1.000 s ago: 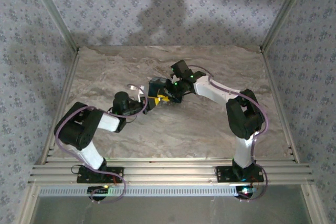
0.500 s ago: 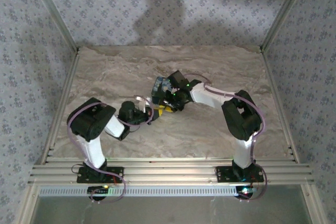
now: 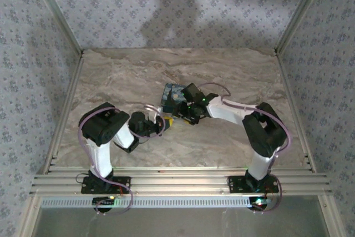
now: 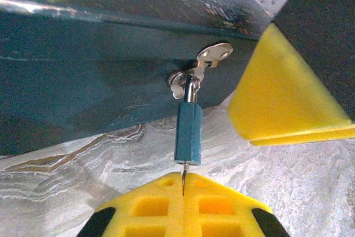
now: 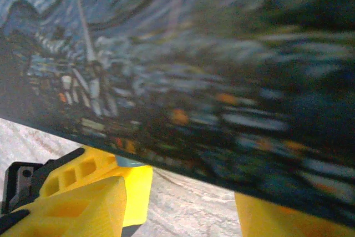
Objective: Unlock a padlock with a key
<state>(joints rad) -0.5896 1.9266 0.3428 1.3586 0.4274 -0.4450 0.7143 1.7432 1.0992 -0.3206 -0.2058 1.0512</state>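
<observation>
One box, hasp padlock seemingly keyed

A dark blue swirl-print box fills the upper part of the right wrist view, very close and blurred, its lower edge slanting down from left to right; beneath that edge lies a pale marbled table; at lower left sits a yellow ribbed gripper pad, with a black mount at its left end; a second yellow pad shows at lower right, just under the box; a small bluish piece peeks out below the box edge, too blurred to identify.
</observation>
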